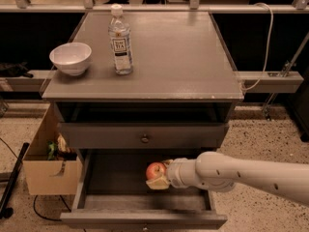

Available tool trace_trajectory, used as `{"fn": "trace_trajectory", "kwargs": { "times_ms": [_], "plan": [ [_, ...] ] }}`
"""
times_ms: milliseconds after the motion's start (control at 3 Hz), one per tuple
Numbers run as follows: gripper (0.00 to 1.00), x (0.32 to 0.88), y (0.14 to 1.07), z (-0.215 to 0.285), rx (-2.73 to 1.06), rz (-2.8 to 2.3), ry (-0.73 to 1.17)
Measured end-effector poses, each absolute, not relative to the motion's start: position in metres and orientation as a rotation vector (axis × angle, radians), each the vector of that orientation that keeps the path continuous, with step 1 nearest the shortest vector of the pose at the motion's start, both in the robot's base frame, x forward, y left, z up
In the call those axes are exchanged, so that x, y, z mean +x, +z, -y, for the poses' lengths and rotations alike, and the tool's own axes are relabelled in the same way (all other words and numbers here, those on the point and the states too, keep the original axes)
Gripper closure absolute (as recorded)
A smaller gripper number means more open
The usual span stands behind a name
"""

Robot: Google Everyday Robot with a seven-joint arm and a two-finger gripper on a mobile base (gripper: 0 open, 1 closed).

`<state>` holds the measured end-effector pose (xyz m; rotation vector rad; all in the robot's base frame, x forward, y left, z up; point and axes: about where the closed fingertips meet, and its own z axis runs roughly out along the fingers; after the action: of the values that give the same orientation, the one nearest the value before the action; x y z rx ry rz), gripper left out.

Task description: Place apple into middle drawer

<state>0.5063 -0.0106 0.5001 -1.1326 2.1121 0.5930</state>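
Observation:
The red apple (pixel 155 170) is held in my gripper (pixel 159 176), inside the open middle drawer (pixel 145 211), just above its floor near the centre. My white arm reaches in from the right. The gripper's fingers are shut on the apple, one pale finger showing under it. The drawer is pulled out toward the camera below the closed knobbed drawer front (pixel 145 138).
A white bowl (pixel 70 57) and a water bottle (pixel 120 41) stand on the grey cabinet top (pixel 178 57). A cardboard box (pixel 48 170) with clutter sits on the floor at the left. A white cable (pixel 263 47) hangs at the right.

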Motion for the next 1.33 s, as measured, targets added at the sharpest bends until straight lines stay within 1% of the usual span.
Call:
{"fn": "trace_trajectory", "kwargs": {
  "times_ms": [333,1000,1333],
  "plan": [
    [1.0,0.527,0.463,0.012,-1.091,-2.125,0.581],
    [1.0,0.548,0.409,0.007,-1.053,-2.167,0.563],
    [0.76,0.548,0.406,0.006,-1.053,-2.169,0.564]
  ]
}}
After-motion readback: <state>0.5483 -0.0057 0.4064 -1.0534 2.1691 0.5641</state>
